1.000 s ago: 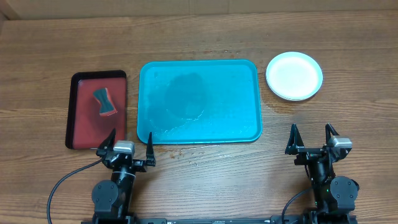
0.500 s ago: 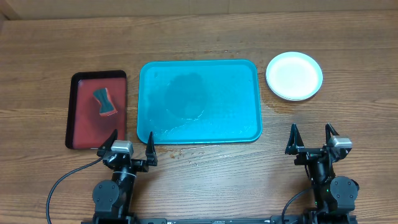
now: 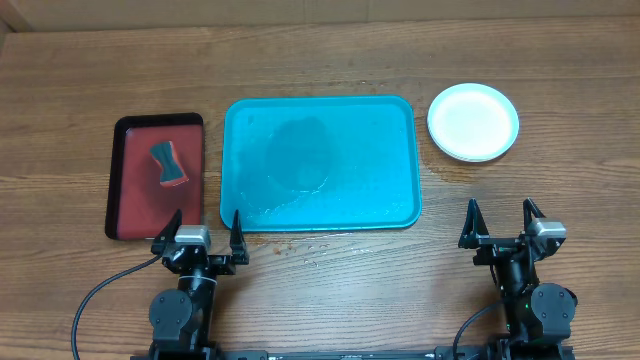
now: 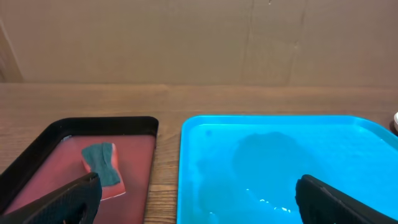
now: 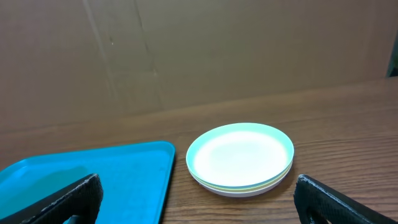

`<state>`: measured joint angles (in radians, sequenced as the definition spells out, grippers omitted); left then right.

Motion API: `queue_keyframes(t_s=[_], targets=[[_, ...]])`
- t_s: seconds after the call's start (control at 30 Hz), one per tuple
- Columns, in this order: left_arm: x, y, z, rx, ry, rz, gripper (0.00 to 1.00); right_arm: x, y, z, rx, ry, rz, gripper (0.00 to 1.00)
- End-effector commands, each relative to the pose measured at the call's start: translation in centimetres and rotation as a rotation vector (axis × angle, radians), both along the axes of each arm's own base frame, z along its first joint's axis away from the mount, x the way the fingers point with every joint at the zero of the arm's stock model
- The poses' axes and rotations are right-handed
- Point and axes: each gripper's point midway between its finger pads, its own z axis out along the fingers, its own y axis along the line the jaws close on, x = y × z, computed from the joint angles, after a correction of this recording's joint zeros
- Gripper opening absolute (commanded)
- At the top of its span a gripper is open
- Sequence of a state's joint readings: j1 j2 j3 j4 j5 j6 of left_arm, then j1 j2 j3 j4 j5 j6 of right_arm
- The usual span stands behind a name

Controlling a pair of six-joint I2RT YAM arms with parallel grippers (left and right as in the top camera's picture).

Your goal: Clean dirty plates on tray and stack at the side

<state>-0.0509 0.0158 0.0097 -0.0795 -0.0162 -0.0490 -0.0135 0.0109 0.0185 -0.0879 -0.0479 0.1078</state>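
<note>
The teal tray (image 3: 400,205) lies mid-table with nothing on it but wet streaks; its rim (image 4: 183,162) also shows in the left wrist view and its corner (image 5: 163,154) in the right. The plates (image 3: 473,121) sit stacked right of the tray, pale mint on top, yellow-green and white rims beneath (image 5: 241,155). My left gripper (image 3: 203,233) hovers open near the tray's front left corner, holding nothing. At the front right, my right gripper (image 3: 501,222) is open and holds nothing, well short of the plates.
A dark red, black-rimmed tray (image 3: 128,215) left of the teal one holds a sponge (image 3: 167,165), green on top, also visible as the sponge (image 4: 102,165) in the left wrist view. Cardboard walls (image 4: 199,37) close off the back.
The left gripper has shifted slightly left. Everything else is unchanged.
</note>
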Motion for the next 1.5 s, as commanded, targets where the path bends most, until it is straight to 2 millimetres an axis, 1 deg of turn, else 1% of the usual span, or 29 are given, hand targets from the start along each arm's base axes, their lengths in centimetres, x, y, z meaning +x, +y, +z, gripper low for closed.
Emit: queue_keyframes(t_s=[0.0,0.17,0.4,0.57,1.47], targets=[[-0.02,0.33,0.04,0.019,-0.009,0.019,1.00,0.02,-0.20,-0.17,-0.004,-0.004,-0.008,1.00],[-0.02,0.69,0.06,-0.010,-0.009,0.043,1.00,0.02,-0.20,-0.17,-0.004,-0.004,-0.008,1.00],[-0.02,0.46,0.04,0.081,-0.010,0.022,1.00,0.02,-0.20,-0.17,-0.004,-0.004,-0.008,1.00],[-0.02,0.06,0.11,0.079,-0.013,-0.001,1.00,0.02,-0.20,-0.17,-0.004,-0.004,-0.008,1.00],[-0.02,0.06,0.11,0.079,-0.013,-0.001,1.00,0.02,-0.20,-0.17,-0.004,-0.004,-0.008,1.00]])
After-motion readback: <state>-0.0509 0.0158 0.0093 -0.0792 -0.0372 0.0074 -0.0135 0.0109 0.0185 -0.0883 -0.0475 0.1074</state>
